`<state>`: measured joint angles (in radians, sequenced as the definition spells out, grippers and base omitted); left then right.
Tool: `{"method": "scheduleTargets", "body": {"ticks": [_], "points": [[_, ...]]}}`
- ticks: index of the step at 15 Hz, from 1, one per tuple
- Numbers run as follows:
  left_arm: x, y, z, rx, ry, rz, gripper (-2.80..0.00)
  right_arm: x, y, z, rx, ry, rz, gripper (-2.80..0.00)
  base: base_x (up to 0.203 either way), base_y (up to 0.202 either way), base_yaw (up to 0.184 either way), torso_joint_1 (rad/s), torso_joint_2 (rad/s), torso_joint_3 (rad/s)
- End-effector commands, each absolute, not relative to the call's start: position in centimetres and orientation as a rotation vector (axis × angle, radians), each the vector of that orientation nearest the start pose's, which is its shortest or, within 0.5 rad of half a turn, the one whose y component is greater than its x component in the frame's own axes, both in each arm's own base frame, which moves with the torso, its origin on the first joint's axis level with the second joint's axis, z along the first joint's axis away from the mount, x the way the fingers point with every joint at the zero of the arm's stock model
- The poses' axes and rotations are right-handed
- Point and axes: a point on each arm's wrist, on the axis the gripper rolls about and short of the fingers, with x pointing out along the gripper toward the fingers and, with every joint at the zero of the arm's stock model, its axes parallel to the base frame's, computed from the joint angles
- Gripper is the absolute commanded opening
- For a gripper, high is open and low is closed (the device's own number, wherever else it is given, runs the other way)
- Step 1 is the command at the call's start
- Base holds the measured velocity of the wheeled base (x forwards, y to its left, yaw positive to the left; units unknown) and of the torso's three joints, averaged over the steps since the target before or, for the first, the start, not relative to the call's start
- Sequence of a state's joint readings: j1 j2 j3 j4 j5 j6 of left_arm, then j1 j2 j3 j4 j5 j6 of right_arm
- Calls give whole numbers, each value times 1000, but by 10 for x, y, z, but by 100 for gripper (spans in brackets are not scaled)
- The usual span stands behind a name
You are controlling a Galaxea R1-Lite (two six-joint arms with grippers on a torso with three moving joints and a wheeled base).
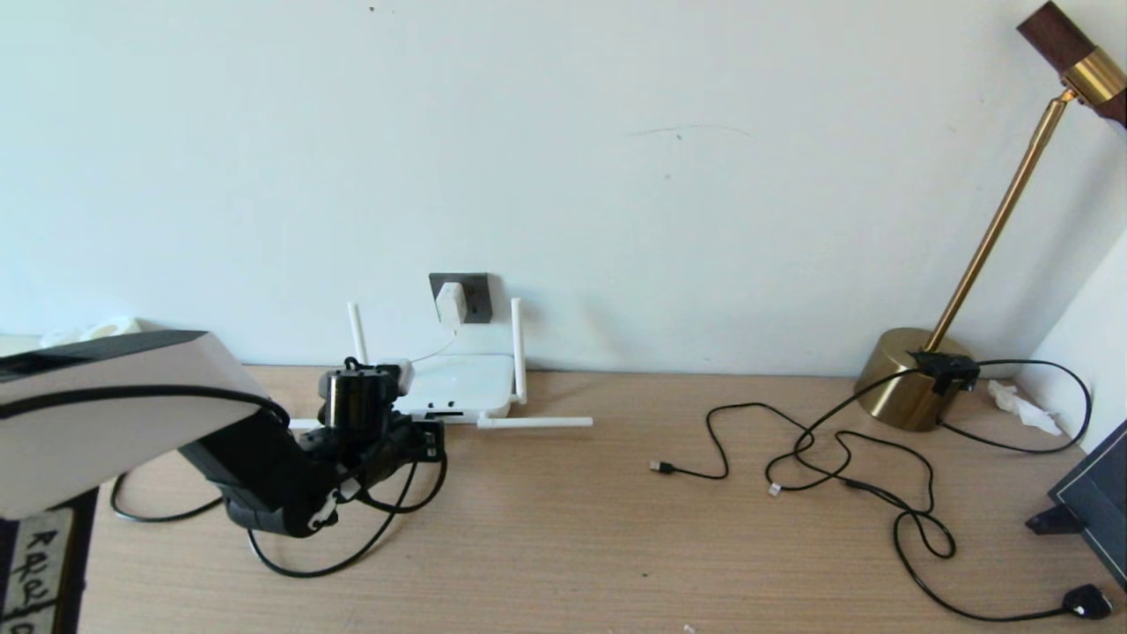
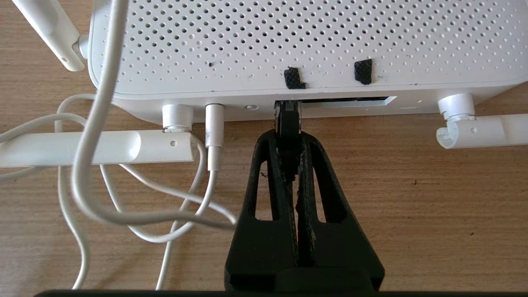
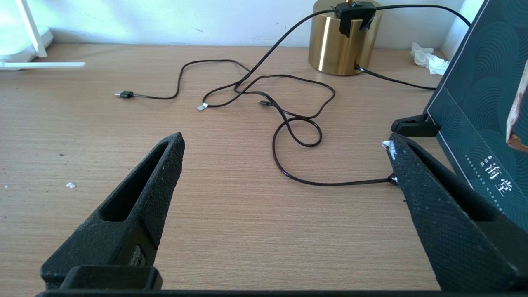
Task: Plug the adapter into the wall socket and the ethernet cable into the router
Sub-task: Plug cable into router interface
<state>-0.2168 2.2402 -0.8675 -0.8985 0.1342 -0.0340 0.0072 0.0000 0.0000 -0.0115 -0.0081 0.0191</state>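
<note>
The ethernet cable (image 2: 287, 123), its connector clenched in the left gripper (image 2: 288, 136), meets the port slot on the router (image 2: 288, 41) at upper centre of the left wrist view; how far it has entered is hidden. The adapter (image 1: 451, 304) sits in the wall socket (image 1: 475, 295), centre of the head view. The right gripper (image 3: 284, 152) hangs spread over the desk (image 3: 231, 214).

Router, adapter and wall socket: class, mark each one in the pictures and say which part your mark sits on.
router (image 2: 288, 37): left wrist view, on its perforated white top.
adapter (image 1: 451, 304): head view, on the white cube's front face.
wall socket (image 1: 478, 299): head view, on the bare grey faceplate beside the plug.
</note>
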Motion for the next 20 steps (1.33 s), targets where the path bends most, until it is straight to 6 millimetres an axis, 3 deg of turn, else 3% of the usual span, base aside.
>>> {"method": "scheduleTargets", "body": {"ticks": [1, 20], "points": [[379, -80, 31, 47, 465, -70, -280, -23, 0, 77, 18, -11, 0, 0, 0, 0, 0, 0, 0, 0], [375, -82, 44, 40, 456, -76, -280, -23, 0, 77, 18, -11, 0, 0, 0, 0, 0, 0, 0, 0]]}}
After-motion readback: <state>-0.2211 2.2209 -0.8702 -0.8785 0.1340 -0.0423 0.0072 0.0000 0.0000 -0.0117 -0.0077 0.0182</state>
